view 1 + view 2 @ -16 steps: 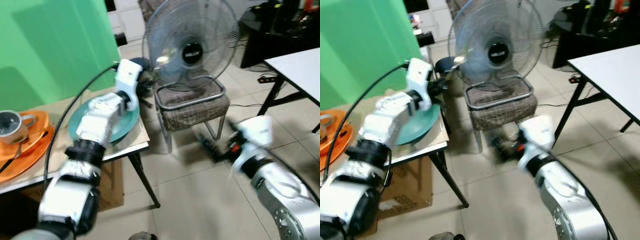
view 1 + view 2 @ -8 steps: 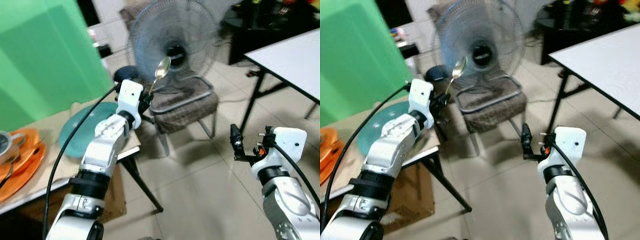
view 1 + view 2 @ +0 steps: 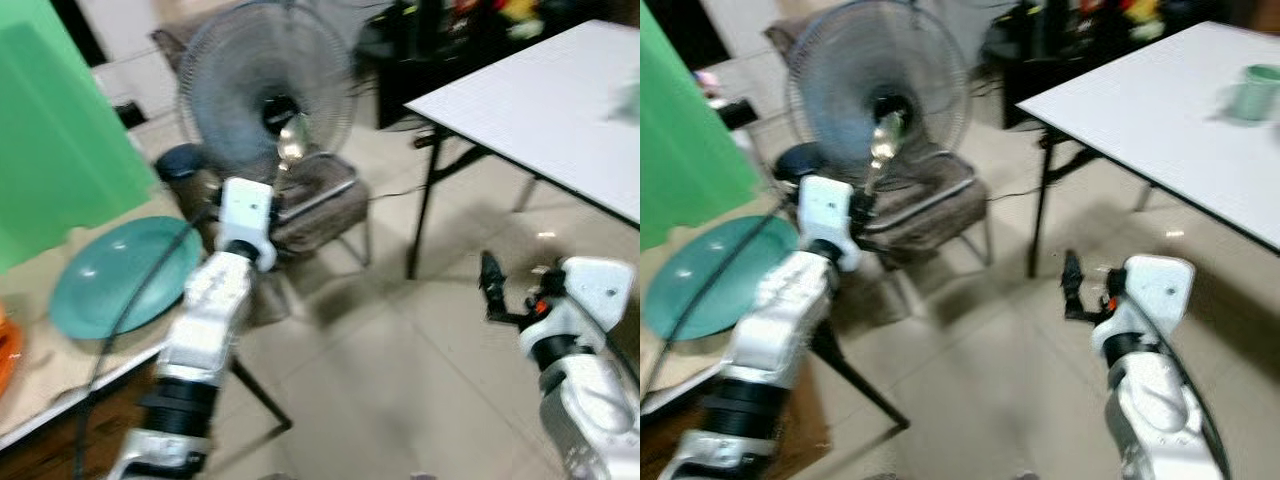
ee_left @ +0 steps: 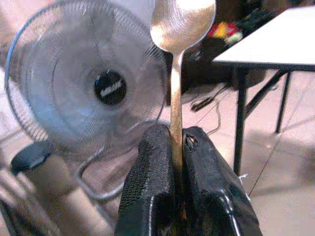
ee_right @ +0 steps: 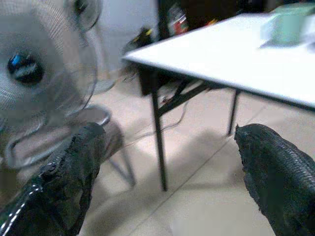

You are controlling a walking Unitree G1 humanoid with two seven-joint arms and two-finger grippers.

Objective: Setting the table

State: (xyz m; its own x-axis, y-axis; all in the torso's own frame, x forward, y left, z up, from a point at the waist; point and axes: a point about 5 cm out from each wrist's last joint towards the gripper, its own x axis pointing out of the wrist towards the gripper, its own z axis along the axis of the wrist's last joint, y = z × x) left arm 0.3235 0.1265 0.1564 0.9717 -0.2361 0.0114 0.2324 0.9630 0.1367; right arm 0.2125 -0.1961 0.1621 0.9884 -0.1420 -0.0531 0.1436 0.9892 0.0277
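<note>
A gold spoon [image 4: 176,73] stands upright with its bowl on top, and my left gripper [image 4: 174,135] is shut on its handle. In the eye views the spoon [image 3: 293,140] rises in front of the fan, beside the low table. A teal plate [image 3: 115,275] lies on that beige-covered low table [image 3: 40,385] at the left. My right gripper [image 3: 490,290] hovers above the tiled floor at the right, its fingers [image 5: 74,167] wide apart and holding nothing. A white table [image 3: 1160,110] stands at the far right with a green cup [image 3: 1252,90] on it.
A large standing fan [image 3: 265,90] and a padded metal chair [image 3: 320,205] stand just behind the left gripper. A green screen [image 3: 60,130] stands at the left. Dark furniture with clutter lines the back wall. Bare tiles spread between the low table and the white table.
The camera has swung right, so the orange plates left the picture and more of the white table came in. The left gripper moved away from the teal plate with the spoon. The right arm kept moving.
</note>
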